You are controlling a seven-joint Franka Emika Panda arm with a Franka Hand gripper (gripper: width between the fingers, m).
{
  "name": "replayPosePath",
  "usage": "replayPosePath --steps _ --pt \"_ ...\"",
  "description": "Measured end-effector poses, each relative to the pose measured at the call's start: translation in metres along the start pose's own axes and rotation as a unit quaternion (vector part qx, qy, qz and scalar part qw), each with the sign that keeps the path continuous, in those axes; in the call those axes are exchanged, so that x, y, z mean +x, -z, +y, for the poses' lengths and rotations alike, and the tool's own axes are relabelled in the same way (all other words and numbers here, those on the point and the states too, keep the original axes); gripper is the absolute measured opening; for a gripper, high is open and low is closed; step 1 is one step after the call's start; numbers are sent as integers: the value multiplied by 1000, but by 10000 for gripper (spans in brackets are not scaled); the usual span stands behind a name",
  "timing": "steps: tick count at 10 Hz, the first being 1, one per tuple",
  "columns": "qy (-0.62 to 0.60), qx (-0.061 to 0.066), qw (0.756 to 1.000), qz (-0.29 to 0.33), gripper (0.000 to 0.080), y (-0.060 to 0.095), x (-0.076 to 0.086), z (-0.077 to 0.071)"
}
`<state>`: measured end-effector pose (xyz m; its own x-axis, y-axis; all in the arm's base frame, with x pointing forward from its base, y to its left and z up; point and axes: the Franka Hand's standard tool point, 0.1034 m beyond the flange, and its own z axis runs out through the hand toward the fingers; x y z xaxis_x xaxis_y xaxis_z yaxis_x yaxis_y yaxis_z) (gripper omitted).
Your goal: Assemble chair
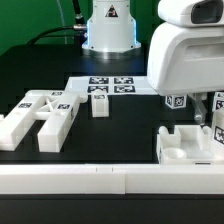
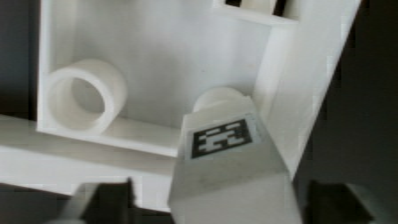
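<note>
- Step in hand, as I judge it: taking hold of a tagged bar (image 2: 222, 140) over at the exterior view's right, so it can be fitted to the notched block (image 1: 188, 145).
- The gripper (image 2: 228, 205) has a finger on each side of that bar. The wrist view does not show whether the pads are pressing on it, so I cannot tell if it is gripped or only straddled.
- The bar stands upright on the block, with its tag facing the wrist camera. A round socket (image 2: 80, 100) shows in the block wall just behind it (likely where a part seats, though that is a guess).
- The next move calls for a firm, centred hold. The bar then has to be kept square to its seat, or it may jam against the block's walls.
- The rest of the chair is well apart on the black table (image 1: 120, 140). The H-shaped frame (image 1: 40, 118) lies flat at the exterior view's left, and a short bar (image 1: 99, 106) stands beside it.
- The marker board (image 1: 110, 87) lies behind those parts, and a white rail (image 1: 100, 180) runs along the front edge.
- Nothing loose crowds the gripper. The block's own walls are the tight spot, and the arm's casing hides much of the grip from the exterior view.
</note>
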<state>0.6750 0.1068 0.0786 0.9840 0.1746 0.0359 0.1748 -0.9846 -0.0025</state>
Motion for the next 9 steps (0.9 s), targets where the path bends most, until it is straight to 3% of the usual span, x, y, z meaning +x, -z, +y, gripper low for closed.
replayPosePath --steps 1,2,3,5,9 --pt "-1 0 1000 0 387 0 0 0" --pt "-13 0 1000 0 287 0 0 0" --pt "-14 0 1000 0 287 0 0 0" --pt "-140 4 990 3 287 0 1 -5" --pt "-354 -11 935 4 288 2 -1 16"
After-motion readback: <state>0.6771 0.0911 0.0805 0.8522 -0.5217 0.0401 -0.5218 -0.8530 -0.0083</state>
